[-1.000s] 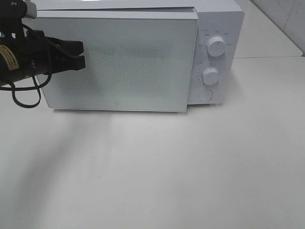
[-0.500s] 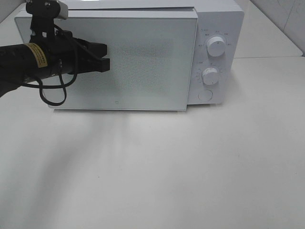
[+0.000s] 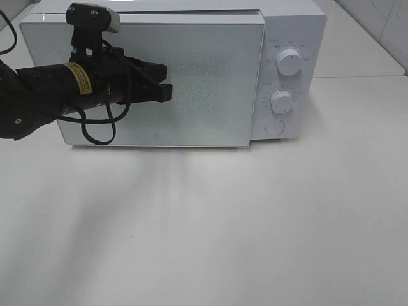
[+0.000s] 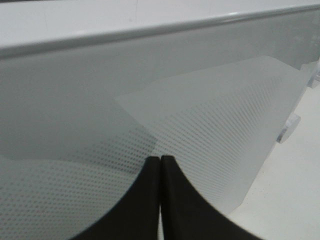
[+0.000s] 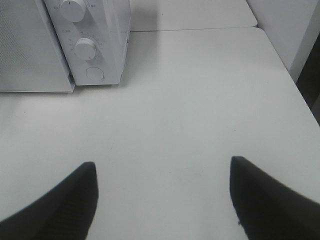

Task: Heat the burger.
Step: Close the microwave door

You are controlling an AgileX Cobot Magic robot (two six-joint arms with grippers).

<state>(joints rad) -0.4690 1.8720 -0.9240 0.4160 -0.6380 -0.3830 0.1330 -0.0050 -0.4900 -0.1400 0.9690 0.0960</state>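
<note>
The burger is out of view. A white microwave stands at the back of the table with its frosted door shut or nearly shut. My left gripper is shut with nothing in it, fingers pressed together, held in front of the door's left half and pointing right. In the left wrist view the same gripper sits close to the dotted door panel. My right gripper is open and empty above bare table, right of the microwave; it is outside the exterior high view.
Two white dials, upper dial and lower dial, and a round button sit on the microwave's right panel. White tabletop spreads in front. The table's right edge shows in the right wrist view.
My left arm has swept to the right across the microwave door, staying shut. The door's right edge now sits flatter against the body. The right gripper is unchanged.
</note>
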